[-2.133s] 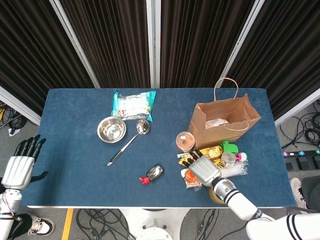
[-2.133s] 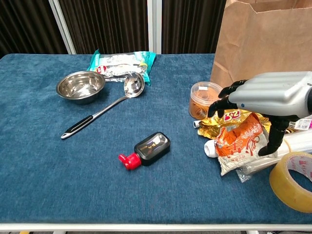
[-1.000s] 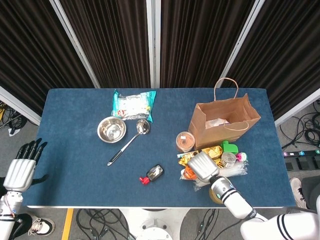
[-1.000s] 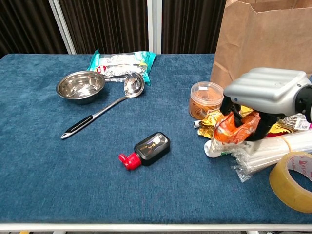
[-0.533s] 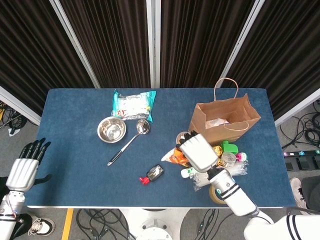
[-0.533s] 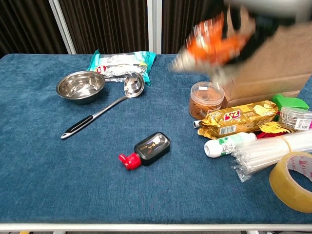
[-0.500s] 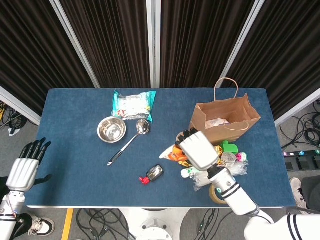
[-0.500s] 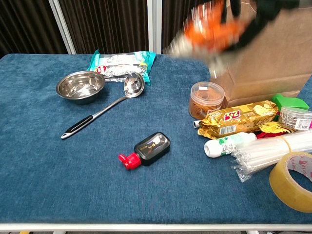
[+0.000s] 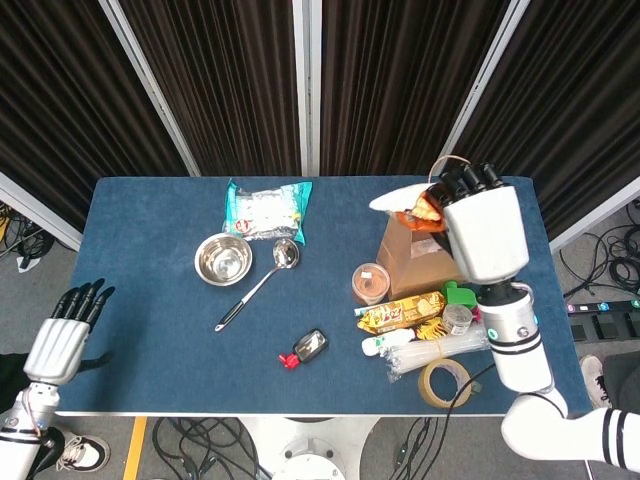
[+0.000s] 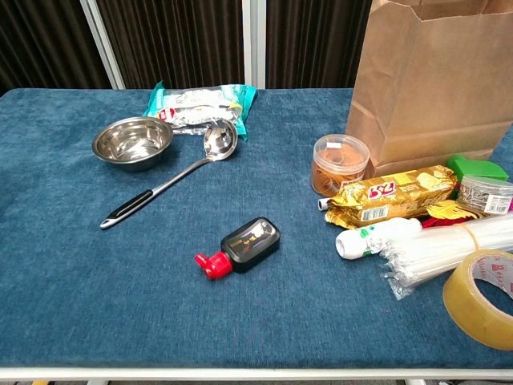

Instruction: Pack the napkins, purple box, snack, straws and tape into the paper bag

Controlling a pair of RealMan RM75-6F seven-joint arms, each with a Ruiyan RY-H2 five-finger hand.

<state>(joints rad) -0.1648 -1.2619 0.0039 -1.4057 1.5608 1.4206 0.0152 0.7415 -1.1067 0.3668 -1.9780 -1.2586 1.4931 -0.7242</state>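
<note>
My right hand (image 9: 483,235) is raised over the mouth of the brown paper bag (image 9: 410,265) and grips an orange snack pack (image 9: 415,207), which sticks out to the left above the bag's rim. The hand hides the bag's inside. The chest view shows the bag (image 10: 433,80) but not this hand. In front of the bag lie a bundle of straws (image 9: 440,350) (image 10: 449,250), a tape roll (image 9: 445,380) (image 10: 481,297) and a gold snack pack (image 9: 400,313) (image 10: 385,196). A teal napkin packet (image 9: 266,210) (image 10: 200,103) lies at the far middle. My left hand (image 9: 65,335) hangs open off the table's left edge.
A steel bowl (image 9: 222,259) and ladle (image 9: 258,282) lie left of centre. A black and red item (image 9: 305,348) sits near the front. By the bag are an orange-lidded jar (image 9: 369,283), a white bottle (image 9: 385,342) and a green box (image 9: 460,294).
My right hand closed on the orange snack pack in the pile, lifted it and carried it up over the bag's mouth. The left hand stayed beside the table.
</note>
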